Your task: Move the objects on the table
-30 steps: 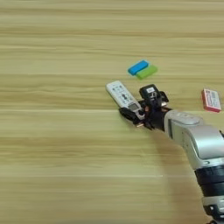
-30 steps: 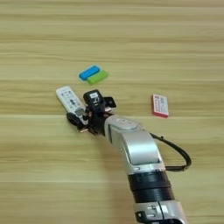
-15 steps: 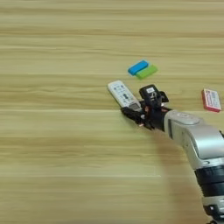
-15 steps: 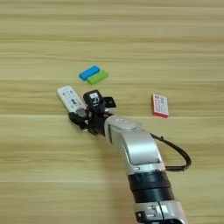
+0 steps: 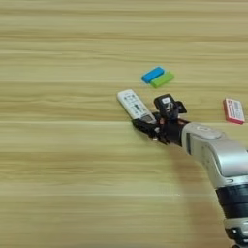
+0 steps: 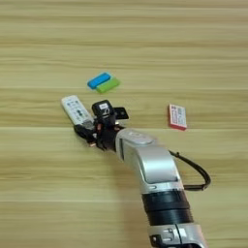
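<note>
A long white remote (image 5: 131, 102) lies slanted on the wood-grain table (image 5: 58, 160), just left of the middle. My right gripper (image 5: 147, 125) sits at the remote's near end, with the silver forearm (image 6: 145, 164) running down to the bottom edge. A small black box with a white label (image 5: 166, 101) shows right behind the fingers; it is part of the gripper. A flat red-and-white rectangle (image 5: 234, 110) lies apart at the right.
A blue block (image 5: 153, 74) and a green block (image 5: 162, 80) lie side by side just beyond the remote. A black cable (image 6: 196, 172) loops out beside the forearm.
</note>
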Robot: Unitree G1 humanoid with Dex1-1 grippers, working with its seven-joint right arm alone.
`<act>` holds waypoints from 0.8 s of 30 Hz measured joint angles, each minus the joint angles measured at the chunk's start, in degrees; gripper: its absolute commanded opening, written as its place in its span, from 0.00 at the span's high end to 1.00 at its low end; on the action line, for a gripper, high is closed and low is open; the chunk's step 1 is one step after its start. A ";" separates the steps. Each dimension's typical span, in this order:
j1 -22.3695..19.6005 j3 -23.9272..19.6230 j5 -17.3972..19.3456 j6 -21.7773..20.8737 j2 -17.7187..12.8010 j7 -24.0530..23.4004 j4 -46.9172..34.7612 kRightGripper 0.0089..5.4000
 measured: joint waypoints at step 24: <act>-0.04 -7.18 1.55 -2.72 2.44 -3.78 0.69 0.46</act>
